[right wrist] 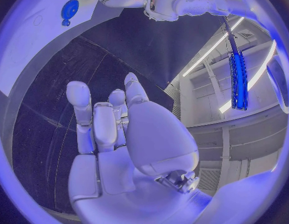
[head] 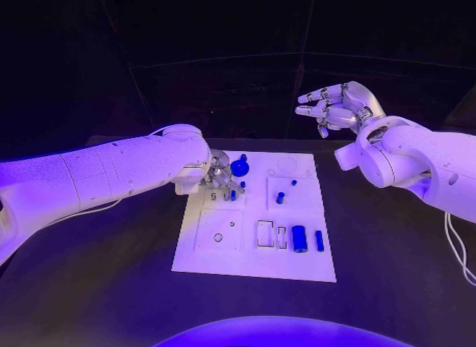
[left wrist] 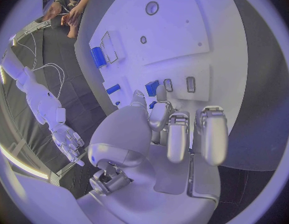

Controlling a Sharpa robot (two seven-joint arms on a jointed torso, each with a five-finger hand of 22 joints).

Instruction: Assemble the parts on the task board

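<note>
The white task board (head: 254, 254) lies in the middle of the table. My left hand (head: 217, 176) reaches down onto its far left part. In the left wrist view the left hand (left wrist: 175, 129) has its thumb and a finger on either side of a small blue part (left wrist: 152, 87); I cannot tell if they grip it. A round blue knob (head: 240, 168) stands just beside that hand. A blue cylinder (head: 299, 238) and a thin blue bar (head: 319, 241) lie at the near right. My right hand (head: 336, 108) hangs high beyond the board's far right corner, fingers apart, holding nothing.
Another small blue part (head: 282, 196) stands mid-board. Rectangular slots (head: 266, 233) and a round hole (head: 218, 237) mark the board's near half. Black table (head: 102, 289) surrounds the board. The right wrist view shows the board (right wrist: 32, 40) and the knob (right wrist: 69, 8) far below.
</note>
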